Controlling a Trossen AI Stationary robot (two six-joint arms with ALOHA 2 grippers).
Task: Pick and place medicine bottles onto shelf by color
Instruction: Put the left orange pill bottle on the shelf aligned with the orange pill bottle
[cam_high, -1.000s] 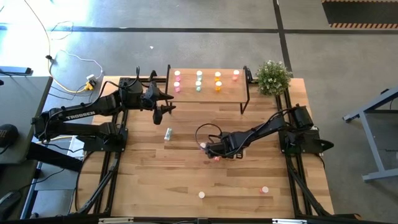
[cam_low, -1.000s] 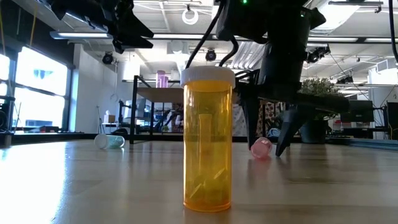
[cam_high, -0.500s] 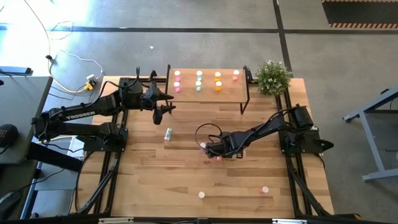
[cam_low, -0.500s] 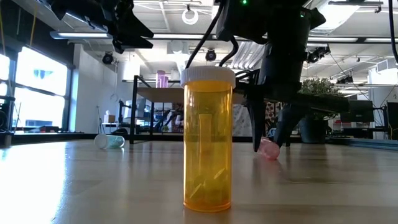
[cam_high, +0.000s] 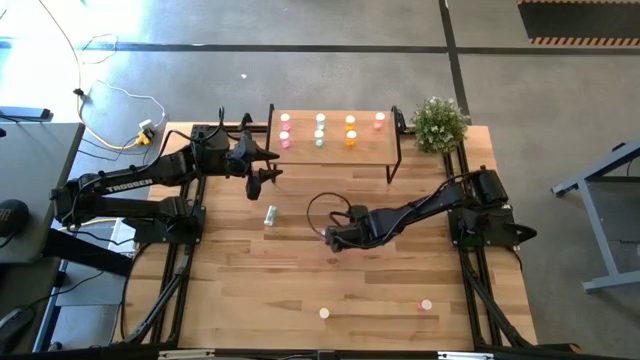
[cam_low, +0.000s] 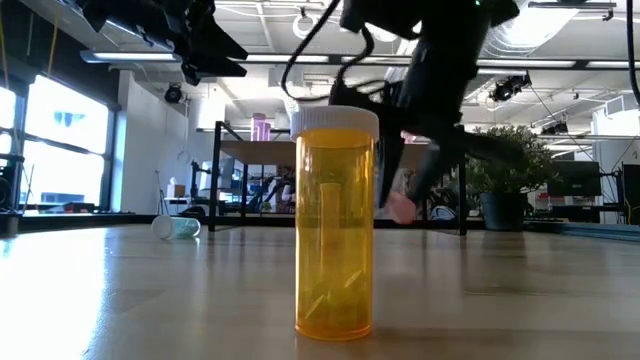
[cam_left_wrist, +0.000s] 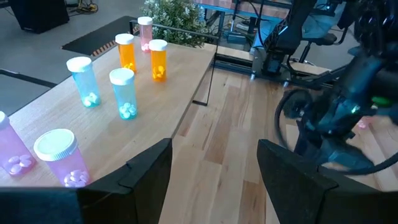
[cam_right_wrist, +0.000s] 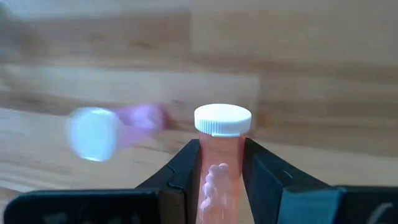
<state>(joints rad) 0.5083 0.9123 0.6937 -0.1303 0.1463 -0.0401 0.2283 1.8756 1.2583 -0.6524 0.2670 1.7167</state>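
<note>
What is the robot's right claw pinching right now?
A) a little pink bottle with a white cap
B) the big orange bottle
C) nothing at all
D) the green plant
A. In the right wrist view the right gripper has both fingers pressed against the sides of a pink medicine bottle with a white cap, and the low view shows it lifted off the table.
</note>
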